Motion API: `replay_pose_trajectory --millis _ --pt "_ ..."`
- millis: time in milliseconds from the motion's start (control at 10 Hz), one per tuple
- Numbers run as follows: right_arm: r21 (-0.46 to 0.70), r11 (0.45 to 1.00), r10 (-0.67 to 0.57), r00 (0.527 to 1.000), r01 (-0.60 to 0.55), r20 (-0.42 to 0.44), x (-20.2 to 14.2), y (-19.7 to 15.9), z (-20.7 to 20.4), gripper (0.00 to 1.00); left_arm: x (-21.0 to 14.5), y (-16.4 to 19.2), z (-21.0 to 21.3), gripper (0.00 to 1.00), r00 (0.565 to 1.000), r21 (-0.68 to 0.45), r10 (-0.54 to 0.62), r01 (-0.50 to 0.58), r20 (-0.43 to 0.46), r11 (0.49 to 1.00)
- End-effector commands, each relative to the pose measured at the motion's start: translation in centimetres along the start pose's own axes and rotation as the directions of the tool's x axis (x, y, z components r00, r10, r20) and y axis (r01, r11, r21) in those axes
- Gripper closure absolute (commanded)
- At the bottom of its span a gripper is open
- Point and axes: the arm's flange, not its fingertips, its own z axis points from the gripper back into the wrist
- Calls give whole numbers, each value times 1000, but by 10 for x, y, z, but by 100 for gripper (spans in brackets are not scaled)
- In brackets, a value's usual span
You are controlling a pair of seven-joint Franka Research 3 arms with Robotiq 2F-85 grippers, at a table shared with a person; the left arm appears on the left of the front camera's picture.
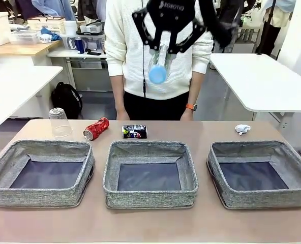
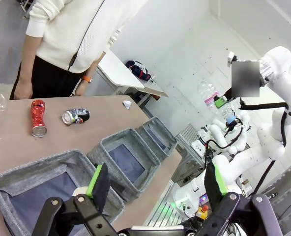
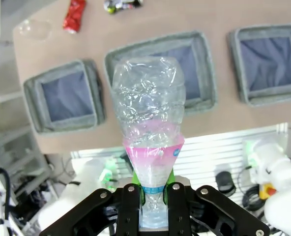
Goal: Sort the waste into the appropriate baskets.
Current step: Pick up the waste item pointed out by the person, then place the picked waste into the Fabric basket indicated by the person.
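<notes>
A brown table (image 1: 150, 226) among white desks (image 1: 262, 81) carries the left basket (image 1: 38, 197), middle basket (image 1: 150, 199) and right basket (image 1: 262, 202) across the lower frame. Behind them lie a clear cup (image 1: 59, 123), red can (image 1: 96, 128), dark can (image 1: 134, 131) and paper ball (image 1: 242, 129). At top centre, masking part of a person (image 1: 122, 46) in white, the right gripper (image 1: 164, 49) clamps the pink-labelled bottle (image 1: 158, 68); the left gripper (image 2: 155, 182) gapes wide, empty.
</notes>
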Motion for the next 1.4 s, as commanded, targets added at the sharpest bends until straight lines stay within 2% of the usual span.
replay_pose_trajectory --millis 0,300,400,1300 --pt "-37 999 -22 999 24 36 3 10 19 82 1 -1 -1 0 1000 -14 -21 21 16 1000" --pt "-27 1000 -15 999 16 35 10 11 21 82 1 -1 -1 0 1000 -14 -21 21 16 1000" --pt "-8 1000 7 1000 -7 29 4 0 25 82 1 -1 -1 0 1000 -14 -21 21 16 1000" --pt "-8 1000 7 1000 -7 29 4 0 25 82 1 -1 -1 0 1000 -14 -21 21 16 1000"
